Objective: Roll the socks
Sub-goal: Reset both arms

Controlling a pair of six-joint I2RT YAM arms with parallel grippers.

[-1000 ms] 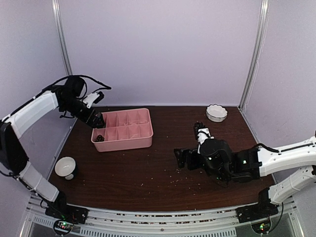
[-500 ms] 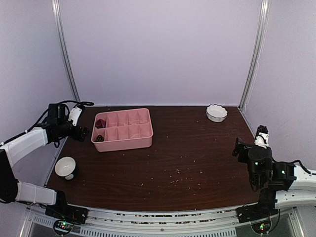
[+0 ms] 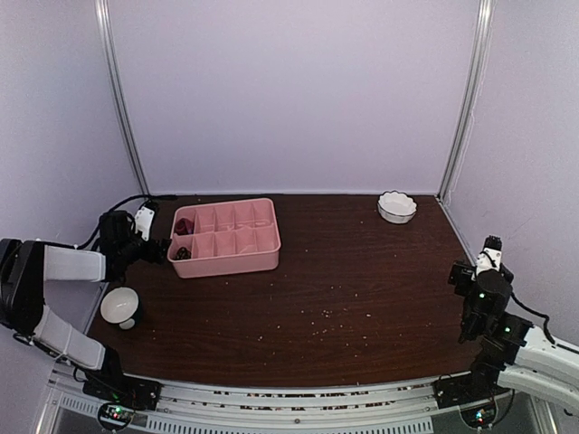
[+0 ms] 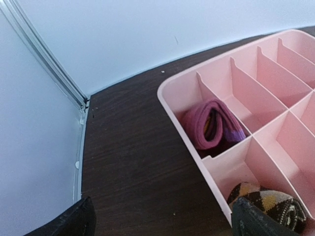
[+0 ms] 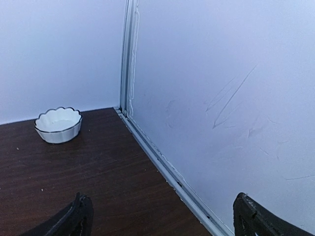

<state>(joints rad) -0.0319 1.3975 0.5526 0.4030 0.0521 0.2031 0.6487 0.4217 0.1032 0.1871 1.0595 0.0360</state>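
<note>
Both socks lie rolled in the pink tray (image 3: 237, 261). The magenta-pink sock (image 4: 211, 130) with its purple toe fills the back-left compartment (image 3: 184, 224). In the front-left compartment lies the brown-and-tan checkered sock (image 4: 269, 200), also visible from above (image 3: 183, 253). My left gripper (image 4: 165, 223) hangs low just left of the tray (image 4: 184, 93), open and empty, its right fingertip over the tray's edge. In the top view the left gripper (image 3: 152, 246) points at the tray. My right gripper (image 3: 474, 274) is folded back at the table's right edge, open and empty (image 5: 165, 221).
A white scalloped bowl (image 3: 397, 206) sits at the back right corner (image 5: 58, 124). A white cup (image 3: 120, 306) stands near the left front, beside the left arm. Walls close the table on three sides, with a metal rail (image 5: 162, 157) along the right wall. Crumbs dot the dark wood.
The left arm drew back from above the tray's left end and dropped low beside it, uncovering the magenta sock. The right arm withdrew from mid-table to the right edge. Both grippers stayed open.
</note>
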